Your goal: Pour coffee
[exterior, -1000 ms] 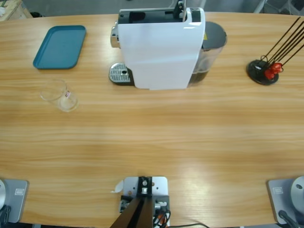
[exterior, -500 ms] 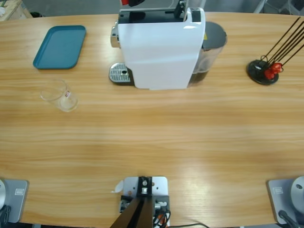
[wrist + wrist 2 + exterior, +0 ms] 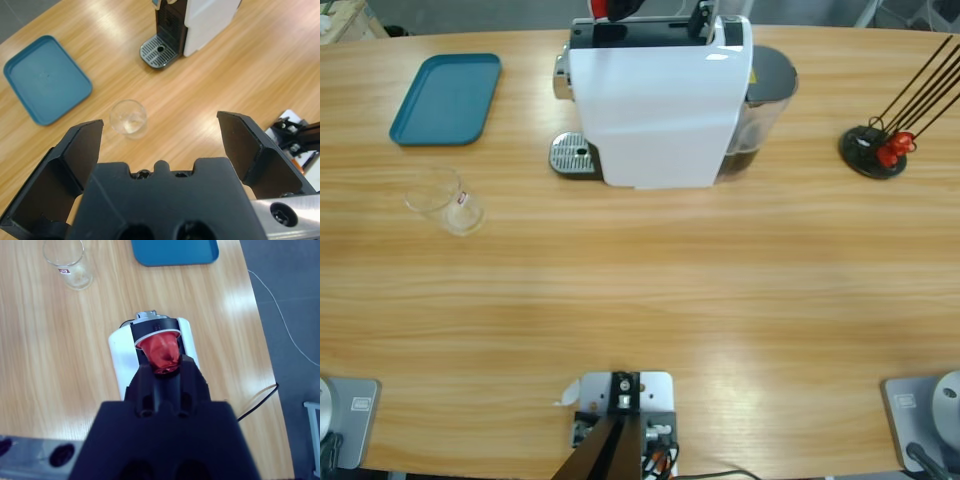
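The right tool (image 3: pixel 164 371) holds a small red pod (image 3: pixel 160 351) just above the white coffee machine (image 3: pixel 655 105). The left tool (image 3: pixel 159 137) is wide and holds nothing. No coffee shows yet. The glass cup (image 3: pixel 442 200) stands alone on the smooth wooden counter (image 3: pixel 650 280); it looks light, breakable and slippery, so hold its sides softly. A blue tray (image 3: pixel 447 98) sits near.

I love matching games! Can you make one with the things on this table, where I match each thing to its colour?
Things:
1. tray
2. coffee machine
3. glass cup
4. capsule held by the right gripper

Colours:
a. red
b. see-through
c. blue-green
d. white

Pairs: 1-c, 2-d, 3-b, 4-a
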{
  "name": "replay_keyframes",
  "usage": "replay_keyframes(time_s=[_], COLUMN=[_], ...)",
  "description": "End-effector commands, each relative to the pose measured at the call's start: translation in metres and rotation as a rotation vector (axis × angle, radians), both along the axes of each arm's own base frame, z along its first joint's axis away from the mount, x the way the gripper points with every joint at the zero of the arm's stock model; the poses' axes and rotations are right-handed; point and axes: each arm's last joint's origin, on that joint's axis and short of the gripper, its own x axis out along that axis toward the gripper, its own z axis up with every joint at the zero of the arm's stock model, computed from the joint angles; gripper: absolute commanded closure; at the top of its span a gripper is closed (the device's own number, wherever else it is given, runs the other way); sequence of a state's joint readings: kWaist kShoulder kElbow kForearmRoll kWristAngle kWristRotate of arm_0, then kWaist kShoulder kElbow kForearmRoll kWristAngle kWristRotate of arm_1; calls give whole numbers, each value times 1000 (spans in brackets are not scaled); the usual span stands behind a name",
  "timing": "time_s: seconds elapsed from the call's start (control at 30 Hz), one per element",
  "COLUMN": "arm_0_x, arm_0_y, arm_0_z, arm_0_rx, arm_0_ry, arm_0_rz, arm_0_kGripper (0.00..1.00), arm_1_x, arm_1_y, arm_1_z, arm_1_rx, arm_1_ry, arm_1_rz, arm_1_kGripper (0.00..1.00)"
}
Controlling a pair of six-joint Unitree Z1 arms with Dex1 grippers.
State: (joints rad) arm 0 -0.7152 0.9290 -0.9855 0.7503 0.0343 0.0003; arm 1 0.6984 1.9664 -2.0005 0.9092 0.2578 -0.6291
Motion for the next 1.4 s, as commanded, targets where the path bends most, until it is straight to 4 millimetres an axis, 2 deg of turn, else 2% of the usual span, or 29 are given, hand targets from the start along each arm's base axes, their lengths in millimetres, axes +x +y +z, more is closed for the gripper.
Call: replay_keyframes(time_s=[0.03, 0.23, 0.73, 0.87, 0.9, 0.97, 1.03, 1.13, 1.23, 1.3, 1.4], arm_0_x=[2, 1, -1, 0, 0, -1, -1, -1, -2, -1, 0], arm_0_y=[-3, -3, -1, -1, -1, -1, -1, 0, 0, 0, -2], arm_0_z=[-12, -12, -14, -13, -13, -13, -13, -13, -13, -14, -13], arm_0_rx=[19, 17, 16, 16, 16, 15, 15, 13, 13, 15, 10], arm_0_ry=[41, 41, 39, 37, 37, 35, 36, 34, 33, 37, 33], arm_0_rz=[-6, -7, -7, -8, -8, -7, -7, -6, -5, -6, -8], arm_0_kGripper=[14, 13, 13, 13, 13, 13, 13, 13, 13, 13, 13], arm_1_x=[14, 10, 8, 7, 7, 5, 4, 4, 0, -11, -41], arm_1_y=[13, 20, 17, 15, 15, 13, 13, 12, 9, 8, 11], arm_1_z=[-32, -34, -32, -30, -28, -24, -22, -22, -11, 6, 30], arm_1_rx=[-39, -25, -62, -70, -69, -63, -60, -58, -39, -6, 53], arm_1_ry=[98, 134, 87, 74, 70, 60, 57, 59, 42, 15, 9], arm_1_rz=[-100, -135, -105, -113, -115, -116, -116, -114, -111, -99, -95], arm_1_kGripper=[971, 975, 943, 273, 173, 46, 3, 0, 0, 0, 7])
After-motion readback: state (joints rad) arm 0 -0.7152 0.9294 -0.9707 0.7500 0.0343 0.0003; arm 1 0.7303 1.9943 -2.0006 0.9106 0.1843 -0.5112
